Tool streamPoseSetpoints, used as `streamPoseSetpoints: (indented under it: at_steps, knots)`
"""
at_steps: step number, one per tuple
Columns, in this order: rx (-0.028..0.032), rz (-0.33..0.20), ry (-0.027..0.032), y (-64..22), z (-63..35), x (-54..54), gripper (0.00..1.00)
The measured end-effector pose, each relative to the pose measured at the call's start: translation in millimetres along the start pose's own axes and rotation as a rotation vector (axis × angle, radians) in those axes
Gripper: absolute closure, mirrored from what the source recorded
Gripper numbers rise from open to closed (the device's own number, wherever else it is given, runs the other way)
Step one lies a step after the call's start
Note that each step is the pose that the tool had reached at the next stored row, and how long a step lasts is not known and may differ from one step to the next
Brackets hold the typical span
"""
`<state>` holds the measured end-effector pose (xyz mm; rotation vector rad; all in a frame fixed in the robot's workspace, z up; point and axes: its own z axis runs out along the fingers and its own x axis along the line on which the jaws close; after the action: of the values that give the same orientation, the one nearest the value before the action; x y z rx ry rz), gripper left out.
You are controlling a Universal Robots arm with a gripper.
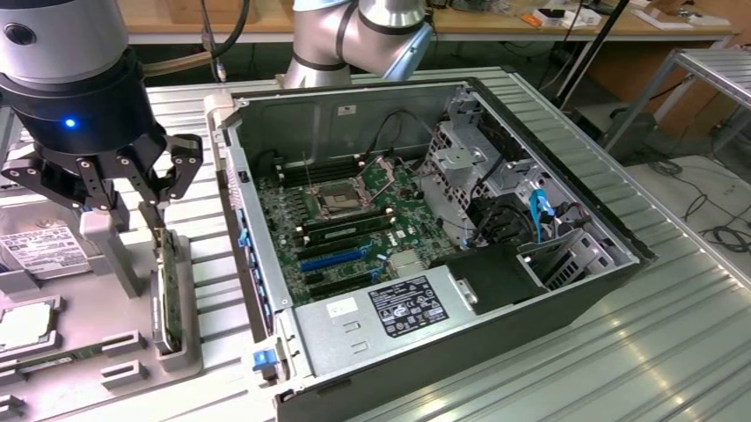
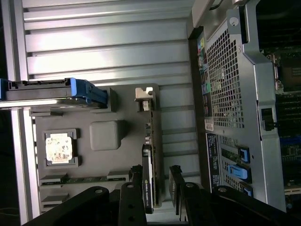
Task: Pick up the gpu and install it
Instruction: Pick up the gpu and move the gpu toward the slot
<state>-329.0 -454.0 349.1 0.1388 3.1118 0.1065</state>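
With its jaws apart astride the gpu (image 2: 151, 141), which stands on edge in a holder (image 2: 117, 160) beside the case (image 2: 225, 70), the gripper (image 2: 155, 186) risks tipping or dropping the card if it closes off-centre.

Black claw (image 2: 155, 168); gpu (image 2: 147, 183) apparently dark green and black; grey tray (image 2: 127, 155); silver ribbed table (image 2: 108, 52).
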Motion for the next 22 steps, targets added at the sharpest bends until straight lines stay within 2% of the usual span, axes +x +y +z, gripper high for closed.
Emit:
streamPoseSetpoints:
  at_steps: [11, 15, 22]
  knots:
    - [0.0, 0.0, 0.0, -0.6, -0.2, 4.5, 0.64]
    - [-0.0084, 0.0, 0.0007, -9.7, 2.5, 3.8, 0.64]
    - [-0.0089, 0.0, 0.0008, -12.1, 11.6, 3.8, 0.64]
